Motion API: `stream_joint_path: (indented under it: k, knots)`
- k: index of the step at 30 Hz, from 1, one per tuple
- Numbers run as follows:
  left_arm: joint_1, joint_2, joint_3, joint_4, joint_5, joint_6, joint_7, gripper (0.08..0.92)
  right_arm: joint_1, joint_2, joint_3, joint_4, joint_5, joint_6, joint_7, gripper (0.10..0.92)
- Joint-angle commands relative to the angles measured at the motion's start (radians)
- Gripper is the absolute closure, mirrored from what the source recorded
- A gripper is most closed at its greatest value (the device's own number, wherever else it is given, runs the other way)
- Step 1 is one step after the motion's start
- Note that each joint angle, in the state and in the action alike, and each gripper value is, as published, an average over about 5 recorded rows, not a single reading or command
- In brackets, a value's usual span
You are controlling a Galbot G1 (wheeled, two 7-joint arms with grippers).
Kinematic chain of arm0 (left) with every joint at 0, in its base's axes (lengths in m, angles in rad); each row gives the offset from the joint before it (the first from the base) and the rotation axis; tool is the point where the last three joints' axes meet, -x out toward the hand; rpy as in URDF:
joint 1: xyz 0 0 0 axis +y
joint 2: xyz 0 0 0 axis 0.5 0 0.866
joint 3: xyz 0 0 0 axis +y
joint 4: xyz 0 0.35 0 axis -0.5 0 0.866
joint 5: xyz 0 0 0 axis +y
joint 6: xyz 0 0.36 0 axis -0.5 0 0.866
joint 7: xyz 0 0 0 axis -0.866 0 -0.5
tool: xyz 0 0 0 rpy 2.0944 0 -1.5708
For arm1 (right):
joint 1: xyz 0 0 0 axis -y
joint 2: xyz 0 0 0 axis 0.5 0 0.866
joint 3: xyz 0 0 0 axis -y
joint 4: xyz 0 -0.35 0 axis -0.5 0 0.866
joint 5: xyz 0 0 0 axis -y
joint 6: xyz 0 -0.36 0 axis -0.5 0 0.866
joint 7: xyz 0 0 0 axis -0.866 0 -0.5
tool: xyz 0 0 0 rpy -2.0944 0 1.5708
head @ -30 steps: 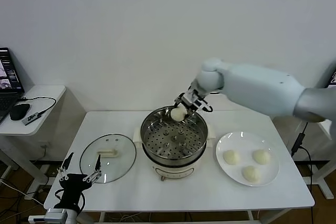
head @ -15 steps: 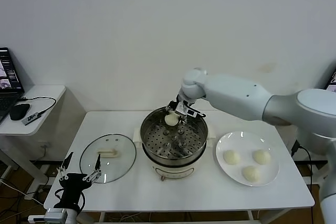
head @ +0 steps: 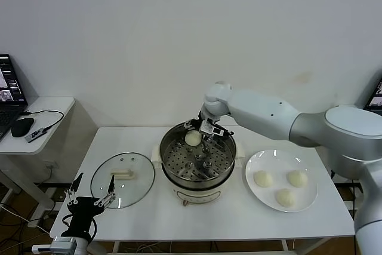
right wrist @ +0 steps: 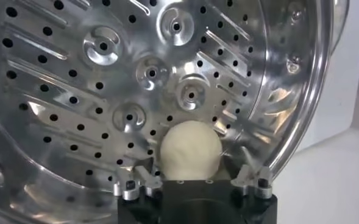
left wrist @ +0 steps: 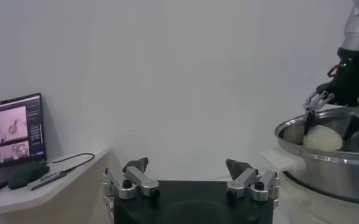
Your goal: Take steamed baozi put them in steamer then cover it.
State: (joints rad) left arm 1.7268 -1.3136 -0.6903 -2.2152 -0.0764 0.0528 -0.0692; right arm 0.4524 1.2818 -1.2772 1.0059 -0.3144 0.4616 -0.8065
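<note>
The right gripper (head: 200,131) hangs inside the steamer (head: 197,162) at its far rim, fingers spread wide, with one baozi (head: 193,138) lying between them on the perforated tray (right wrist: 106,91); in the right wrist view the bun (right wrist: 190,150) sits just ahead of the parted fingertips, close to the pot's shiny wall. To that gripper's right, three more buns (head: 262,178) rest on a white plate (head: 301,200), well apart from the pot. On the pot's other side the glass cover (head: 122,179) lies flat on the white table (head: 239,219). Farthest off, the left gripper (head: 91,197) waits high above the table's near left corner, fingers wide and empty. Beyond it a side desk (head: 42,114) carries a laptop (head: 9,94) and mouse (head: 22,126) against a plain white wall (head: 179,40).
</note>
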Motion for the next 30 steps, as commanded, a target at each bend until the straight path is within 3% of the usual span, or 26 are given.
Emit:
stream_joint_path:
  k: [1,7,14,21,30]
  knots:
    - [-0.001,0.003,0.002,-0.004,-0.001,0.005,0.002,0.177,0.107,-0.052,-0.021,0.090,0.167,-0.073,-0.064,0.206]
    - [0.000,0.015,0.003,-0.021,-0.015,0.025,-0.001,0.177,0.279,-0.262,-0.079,0.336,0.437,-0.383,-0.191,0.203]
    - [-0.003,0.033,0.007,-0.047,-0.039,0.064,-0.017,0.177,0.368,-0.548,-0.116,0.571,0.501,-0.662,-0.214,0.203]
    - [-0.002,0.053,0.016,-0.056,-0.036,0.071,-0.015,0.177,0.309,-0.806,-0.112,0.687,0.489,-0.745,-0.212,0.203]
    - [-0.013,0.065,0.010,-0.042,-0.037,0.069,-0.014,0.177,0.091,-0.886,-0.053,0.680,0.419,-0.766,-0.198,0.203]
